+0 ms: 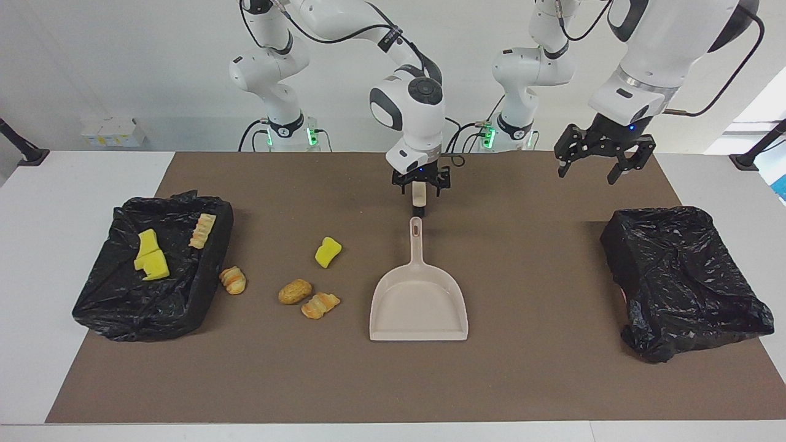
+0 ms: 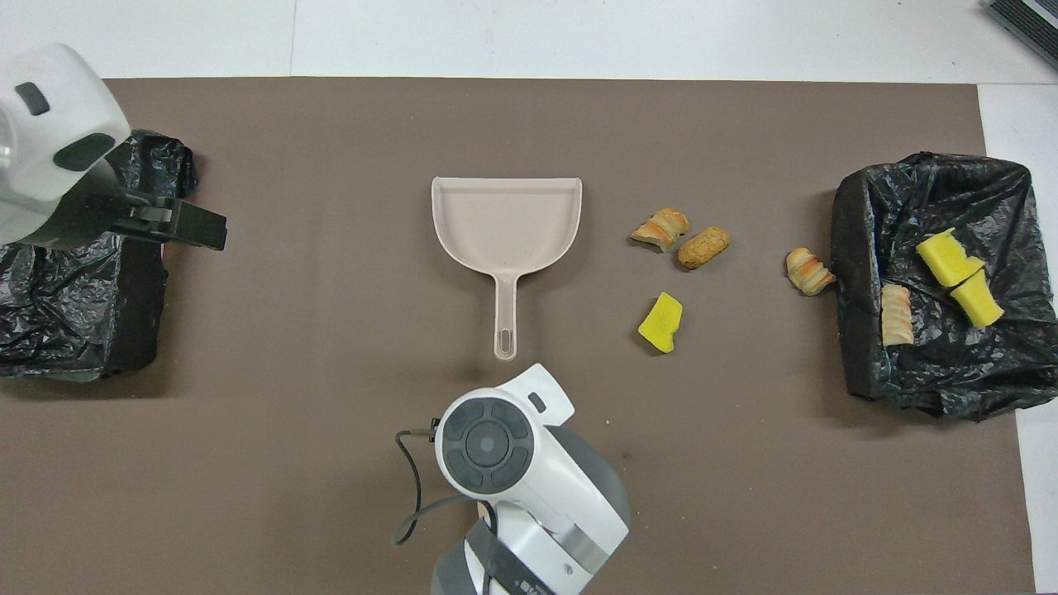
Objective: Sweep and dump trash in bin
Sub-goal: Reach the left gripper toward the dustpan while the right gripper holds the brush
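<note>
Dustpan (image 1: 418, 301) mid-mat; four trash pieces (image 1: 295, 291) beside it toward right arm's end; three in bin (image 1: 153, 264).

A white table (image 1: 37, 245) carries a brown mat (image 1: 540, 380). The beige dustpan (image 1: 419, 307) lies mid-mat. Toward the right arm's end from it: four trash pieces (image 1: 295, 291), then a black-lined bin (image 1: 104, 307). Toward the left arm's end: another black-lined bin (image 1: 681, 276)
</note>
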Available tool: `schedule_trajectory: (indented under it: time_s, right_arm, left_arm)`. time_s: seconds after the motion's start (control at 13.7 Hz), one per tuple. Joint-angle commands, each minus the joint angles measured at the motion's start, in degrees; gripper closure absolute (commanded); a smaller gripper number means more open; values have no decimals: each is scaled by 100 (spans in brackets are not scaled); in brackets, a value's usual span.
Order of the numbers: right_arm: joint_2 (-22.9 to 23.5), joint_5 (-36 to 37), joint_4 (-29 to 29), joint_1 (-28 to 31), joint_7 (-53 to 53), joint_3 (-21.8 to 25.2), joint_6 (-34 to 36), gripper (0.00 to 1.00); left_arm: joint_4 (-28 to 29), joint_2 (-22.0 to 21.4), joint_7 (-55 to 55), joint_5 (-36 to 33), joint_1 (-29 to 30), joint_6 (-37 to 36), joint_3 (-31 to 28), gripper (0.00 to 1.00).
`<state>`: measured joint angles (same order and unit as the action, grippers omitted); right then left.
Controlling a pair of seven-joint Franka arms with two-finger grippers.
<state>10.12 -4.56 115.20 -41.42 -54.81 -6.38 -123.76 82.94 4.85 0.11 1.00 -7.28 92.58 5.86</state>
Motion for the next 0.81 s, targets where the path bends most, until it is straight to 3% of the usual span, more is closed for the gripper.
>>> schedule_trajectory:
  time_s: [0.0, 0.29, 0.66, 0.73]
  right_arm:
    - [-694, -623, 1020, -277, -179, 22, -394, 0]
    - [-1248, -915, 1873, -761, -425, 22, -483, 0]
    - [-1223, -924, 1998, -859, -575, 22, -500, 1]
    - [-1205, -924, 1998, -850, -496, 22, -509, 12]
  left_arm:
    - [20, 147, -562, -188, -317, 356, -50, 0]
    - [511, 183, -960, -135, -695, 1024, -41, 0]
    - [1207, 419, -1680, -91, -1258, 2017, -32, 0]
    - [1216, 542, -1751, -91, -1346, 2062, -41, 0]
